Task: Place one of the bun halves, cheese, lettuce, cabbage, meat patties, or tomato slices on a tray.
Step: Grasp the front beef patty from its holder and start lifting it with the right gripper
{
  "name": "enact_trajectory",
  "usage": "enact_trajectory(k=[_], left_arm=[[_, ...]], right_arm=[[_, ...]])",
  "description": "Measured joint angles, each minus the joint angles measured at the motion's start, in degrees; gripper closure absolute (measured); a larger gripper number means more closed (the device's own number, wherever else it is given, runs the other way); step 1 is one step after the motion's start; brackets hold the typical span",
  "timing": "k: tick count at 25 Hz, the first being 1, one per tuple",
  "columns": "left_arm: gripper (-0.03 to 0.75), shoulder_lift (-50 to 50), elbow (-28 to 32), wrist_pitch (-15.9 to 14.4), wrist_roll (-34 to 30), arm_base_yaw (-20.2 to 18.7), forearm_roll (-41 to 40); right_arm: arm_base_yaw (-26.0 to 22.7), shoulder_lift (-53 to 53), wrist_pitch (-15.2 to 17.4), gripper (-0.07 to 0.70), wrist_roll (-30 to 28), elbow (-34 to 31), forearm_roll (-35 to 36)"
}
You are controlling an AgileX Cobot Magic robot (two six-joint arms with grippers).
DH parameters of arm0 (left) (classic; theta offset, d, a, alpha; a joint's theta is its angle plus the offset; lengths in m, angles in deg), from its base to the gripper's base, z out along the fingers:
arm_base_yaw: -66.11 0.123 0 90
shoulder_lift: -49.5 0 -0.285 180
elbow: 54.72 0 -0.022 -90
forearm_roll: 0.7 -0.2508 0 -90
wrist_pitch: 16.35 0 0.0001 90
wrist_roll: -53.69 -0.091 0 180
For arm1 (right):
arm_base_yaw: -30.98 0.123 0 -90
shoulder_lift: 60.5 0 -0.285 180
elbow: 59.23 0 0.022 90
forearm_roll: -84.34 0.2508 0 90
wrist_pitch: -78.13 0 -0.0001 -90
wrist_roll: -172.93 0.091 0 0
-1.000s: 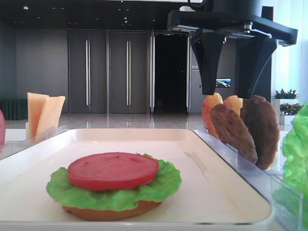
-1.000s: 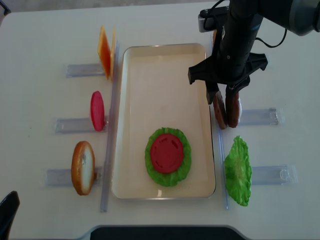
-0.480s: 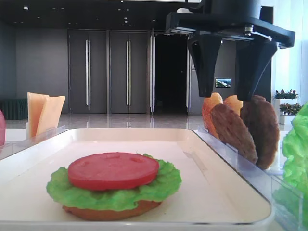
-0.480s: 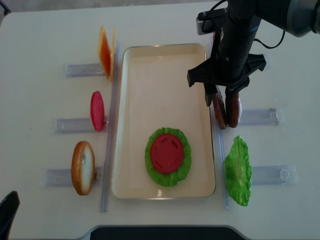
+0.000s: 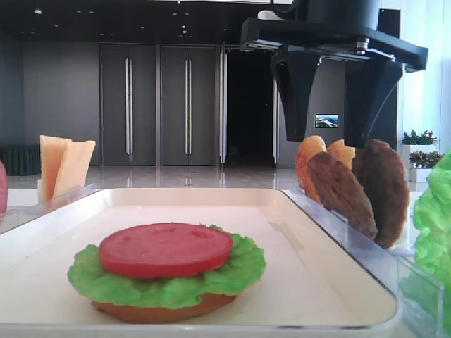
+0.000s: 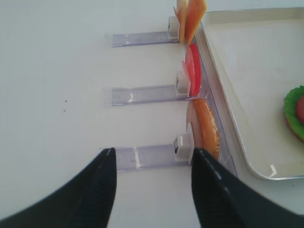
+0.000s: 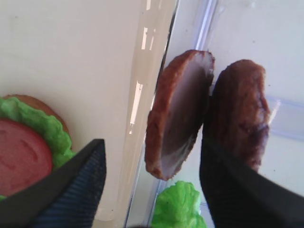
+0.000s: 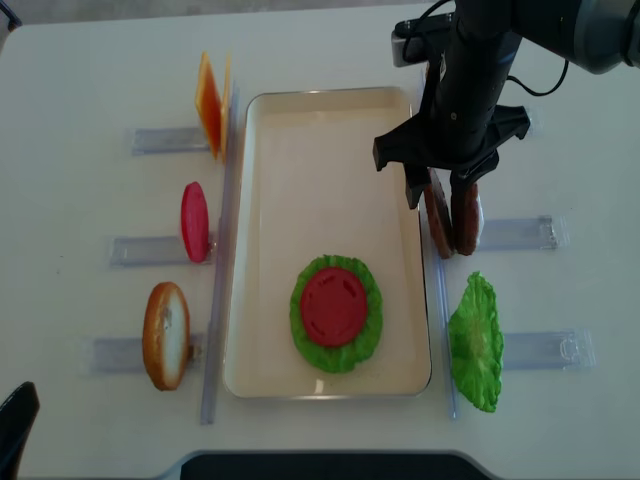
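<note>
On the tray (image 8: 330, 115) at lower centre, bun, lettuce and tomato slice (image 8: 334, 306) are already stacked — at upper right, the right gripper (image 8: 440, 192) hangs wide-fingered and empty over the racked meat patties (image 8: 452, 220), none lifted yet.

stood on white table (image 8: 90, 60): clear plastic racks (image 8: 168, 140) in rows on both sides, two long clear strips (image 8: 218, 300) alongside. behind, dark double doors (image 5: 158, 105) with long vertical handles, potted plants (image 5: 419, 137) at right.

No readable text, label, brand or number anywhere; small distant wall screen too blurred to read.
</note>
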Motion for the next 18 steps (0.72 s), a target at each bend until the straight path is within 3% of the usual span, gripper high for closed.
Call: enact_trajectory(k=[18], left_arm=[[0.325,0.0,0.0,0.0,0.8,0.0,-0.1]], right_arm=[[0.0,4.0,-0.9,0.192,-0.7,0.0,-1.7]])
